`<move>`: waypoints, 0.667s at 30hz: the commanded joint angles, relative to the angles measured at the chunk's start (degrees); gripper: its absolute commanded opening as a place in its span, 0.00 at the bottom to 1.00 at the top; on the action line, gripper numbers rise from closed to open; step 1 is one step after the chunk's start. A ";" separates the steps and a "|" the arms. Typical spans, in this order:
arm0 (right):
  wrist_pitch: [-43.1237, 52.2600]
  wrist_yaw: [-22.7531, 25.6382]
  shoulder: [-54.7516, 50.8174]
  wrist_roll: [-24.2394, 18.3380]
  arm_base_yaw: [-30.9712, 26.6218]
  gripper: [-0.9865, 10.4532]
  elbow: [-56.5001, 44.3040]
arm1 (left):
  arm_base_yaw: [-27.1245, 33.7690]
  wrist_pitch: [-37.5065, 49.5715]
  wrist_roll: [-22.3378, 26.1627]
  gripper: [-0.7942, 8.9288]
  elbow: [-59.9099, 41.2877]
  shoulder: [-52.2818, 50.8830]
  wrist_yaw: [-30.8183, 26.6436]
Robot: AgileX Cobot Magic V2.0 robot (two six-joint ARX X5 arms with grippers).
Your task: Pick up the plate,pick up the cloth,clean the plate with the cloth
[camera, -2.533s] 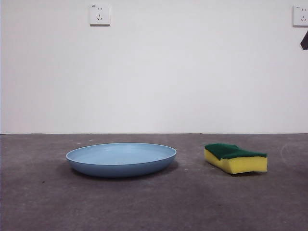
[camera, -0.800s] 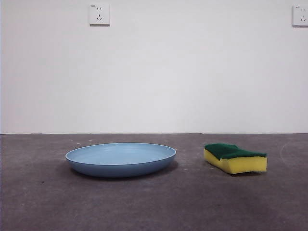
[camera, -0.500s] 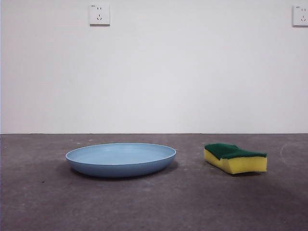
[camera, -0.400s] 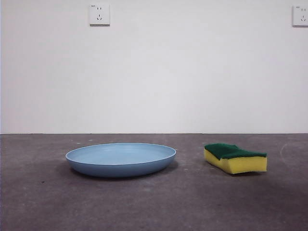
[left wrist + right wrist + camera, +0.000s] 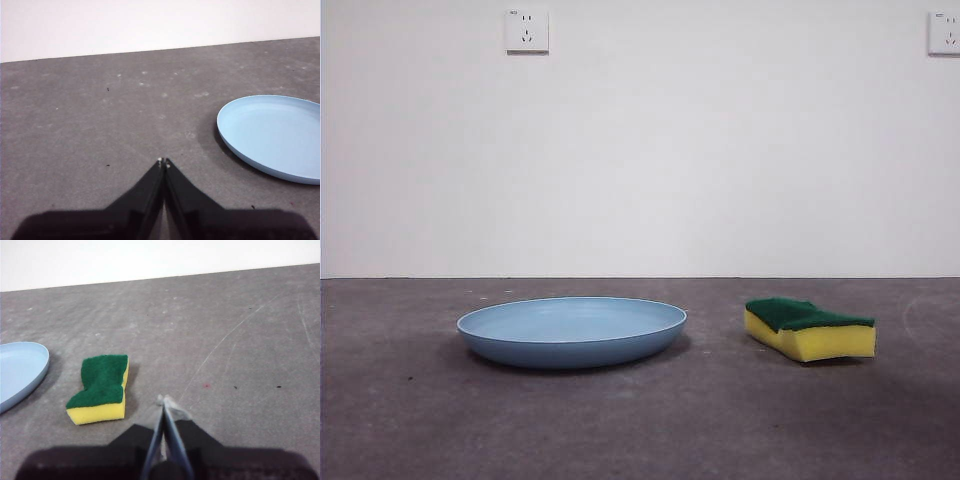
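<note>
- Your left gripper (image 5: pixel 163 162) hangs above the bare grey table (image 5: pixel 100 115) with its two black jaws pressed together tip to tip, holding nothing.
- From those closed tips, the plate (image 5: pixel 272 135) lies ahead and off to the side, well apart from them, with open table between; only part of its light-blue round shows in the left wrist view, cut by the picture's edge.
- In the front view the plate (image 5: pixel 572 330) sits flat on the table (image 5: pixel 620 430), wide and shallow, its hollow facing up.
- The cloth (image 5: pixel 809 328), a yellow sponge block with a dark green scouring layer on top, rests flat on the table beside the plate, with a gap between the two.
- Your right gripper (image 5: pixel 164 401) also has its jaws drawn shut to a thin line, empty.
- The cloth (image 5: pixel 100 389) lies near those tips, just off to one side and not touching them; the plate's rim (image 5: pixel 22 372) shows beyond the cloth, farther from the fingers.
- Neither arm shows in the front view.
- Two white wall sockets (image 5: pixel 527 30) sit high on the white wall behind.
</note>
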 commanded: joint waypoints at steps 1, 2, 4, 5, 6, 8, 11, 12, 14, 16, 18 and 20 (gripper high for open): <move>0.31 0.50 -0.13 0.79 0.02 0.09 -0.81 | 0.20 0.11 -0.33 0.08 -0.79 -0.15 -0.04; 0.31 0.57 -0.13 0.79 0.02 0.09 -0.79 | 0.20 0.11 -0.33 0.08 -0.79 -0.15 -0.04; 0.31 0.39 -0.13 0.81 0.02 0.09 -0.79 | 0.20 0.11 -0.33 0.08 -0.79 -0.15 -0.04; 0.31 0.37 -0.13 0.81 0.02 0.09 -0.79 | 0.20 0.11 -0.33 0.08 -0.79 -0.15 -0.07; 0.31 0.42 -0.13 0.81 0.02 0.09 -0.81 | 0.20 0.11 -0.33 0.08 -0.79 -0.15 -0.07; 0.31 0.42 -0.13 0.81 0.02 0.09 -0.79 | 0.20 0.11 -0.33 0.08 -0.79 -0.15 -0.04; 0.31 0.39 -0.13 0.81 0.02 0.09 -0.79 | 0.20 0.11 -0.33 0.08 -0.79 -0.15 -0.07; 0.31 0.39 -0.13 0.81 0.02 0.09 -0.79 | 0.20 0.11 -0.33 0.08 -0.79 -0.15 -0.04; 0.31 0.39 -0.13 0.79 0.02 0.09 -0.79 | 0.20 0.11 -0.33 0.08 -0.79 -0.15 -0.04; 0.31 0.39 -0.13 0.79 0.02 0.09 -0.79 | 0.20 0.11 -0.33 0.08 -0.79 -0.15 -0.07; 0.31 0.39 -0.13 0.81 0.02 0.09 -0.79 | 0.20 0.11 -0.33 0.08 -0.79 -0.15 -0.04; 0.31 0.39 -0.13 0.81 0.02 0.09 -0.79 | 0.20 0.11 -0.35 0.08 -0.79 -0.15 -0.04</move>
